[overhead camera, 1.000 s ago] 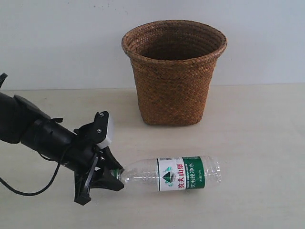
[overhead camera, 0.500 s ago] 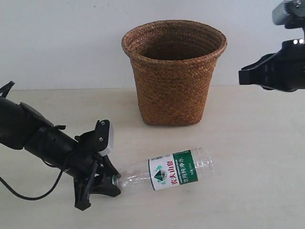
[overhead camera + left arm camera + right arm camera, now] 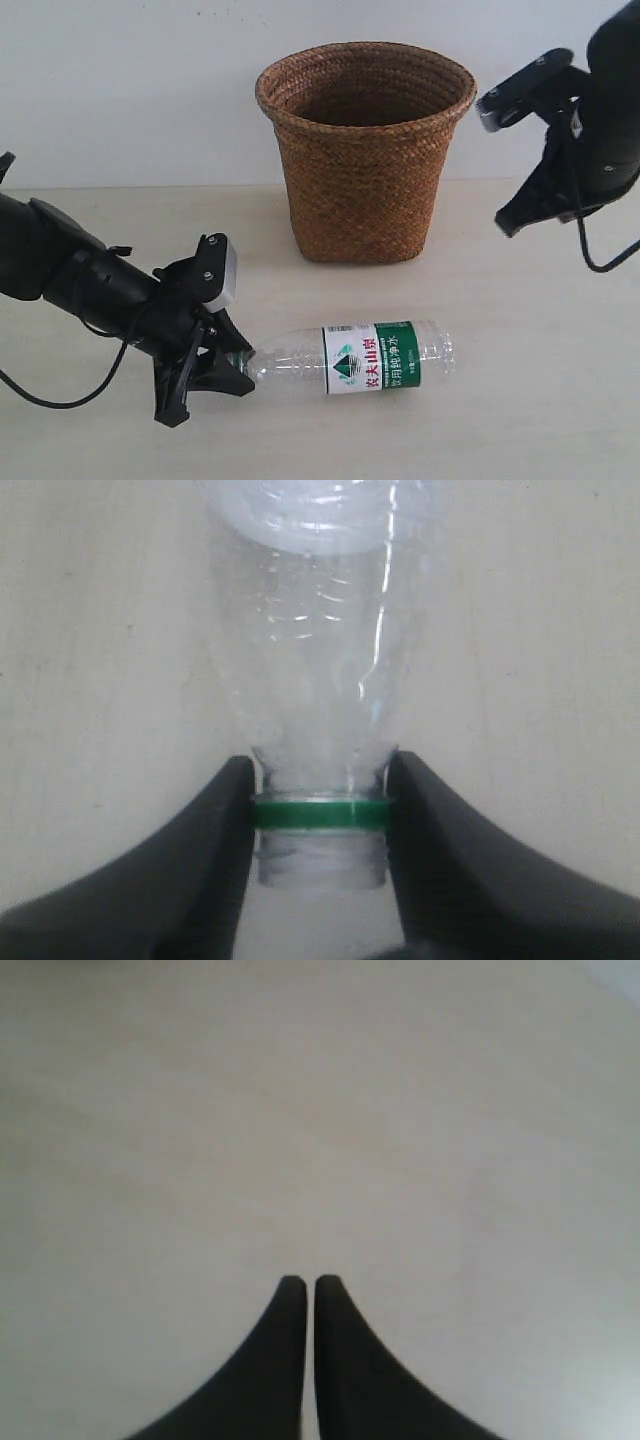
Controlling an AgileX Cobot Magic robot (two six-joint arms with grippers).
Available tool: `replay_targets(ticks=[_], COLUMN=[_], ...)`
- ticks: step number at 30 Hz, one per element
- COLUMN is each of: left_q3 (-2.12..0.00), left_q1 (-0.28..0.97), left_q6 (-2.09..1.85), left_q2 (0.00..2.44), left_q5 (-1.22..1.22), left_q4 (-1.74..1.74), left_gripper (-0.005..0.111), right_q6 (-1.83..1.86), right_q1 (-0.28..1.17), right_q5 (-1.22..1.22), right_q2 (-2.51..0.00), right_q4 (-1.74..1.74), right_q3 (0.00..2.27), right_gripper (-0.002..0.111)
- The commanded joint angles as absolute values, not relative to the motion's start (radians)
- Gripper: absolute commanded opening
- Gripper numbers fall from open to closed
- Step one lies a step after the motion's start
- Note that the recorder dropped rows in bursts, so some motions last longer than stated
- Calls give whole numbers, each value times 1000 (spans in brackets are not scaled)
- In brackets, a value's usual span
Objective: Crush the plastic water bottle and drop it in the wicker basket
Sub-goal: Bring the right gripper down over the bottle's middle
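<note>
The plastic water bottle (image 3: 370, 355) lies on its side on the pale table, its label facing up and its base toward the right. My left gripper (image 3: 245, 358) is shut on its neck. In the left wrist view the black fingers (image 3: 225, 810) press both sides of the green ring on the bottle (image 3: 310, 630), and the threaded mouth shows no cap. The wicker basket (image 3: 365, 170) stands upright behind the bottle, at the back centre. My right gripper (image 3: 505, 225) hangs above the table to the right of the basket, pointing down. It (image 3: 302, 1282) is shut with nothing in it.
The table (image 3: 540, 400) runs back to a white wall. A black cable (image 3: 60, 400) trails from the left arm near the front left edge, and another loops under the right arm (image 3: 600, 262).
The bottle's far end has swung back level on the table. The right arm has tilted down, with its gripper tip now lower beside the basket.
</note>
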State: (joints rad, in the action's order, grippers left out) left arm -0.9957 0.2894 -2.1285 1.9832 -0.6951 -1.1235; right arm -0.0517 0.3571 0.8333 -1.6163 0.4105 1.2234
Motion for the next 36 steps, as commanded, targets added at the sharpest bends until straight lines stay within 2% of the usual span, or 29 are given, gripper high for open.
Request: replay_targets(ticks=[1, 2, 6, 11, 18, 31, 36], left_q3=[-1000, -1000, -1000, -1000, -1000, -1000, -1000], left_q1=[295, 295, 295, 295, 295, 295, 295], left_q6=[-2133, -2133, -2133, -2133, -2133, -2133, -2133], left_q2=[1972, 1972, 1972, 1972, 1972, 1972, 1972], left_q5=[-707, -707, -707, -707, -707, -707, -707], left_q4=[-1128, -1128, -1128, -1128, -1128, -1128, -1144], left_gripper=[4, 4, 4, 4, 4, 4, 4], right_q6=[445, 520, 559, 551, 534, 469, 308], right_q1=[359, 359, 381, 440, 451, 482, 531], right_q5=[976, 985, 907, 823, 733, 744, 706], right_q2=[-1629, -1629, -1650, -1743, -1833, -2046, -2096], right_q4=[-191, -305, -387, -352, -338, -241, -80], right_q3=[1279, 1277, 1240, 1195, 1195, 1198, 1199], right_gripper=[0, 0, 0, 0, 0, 0, 0])
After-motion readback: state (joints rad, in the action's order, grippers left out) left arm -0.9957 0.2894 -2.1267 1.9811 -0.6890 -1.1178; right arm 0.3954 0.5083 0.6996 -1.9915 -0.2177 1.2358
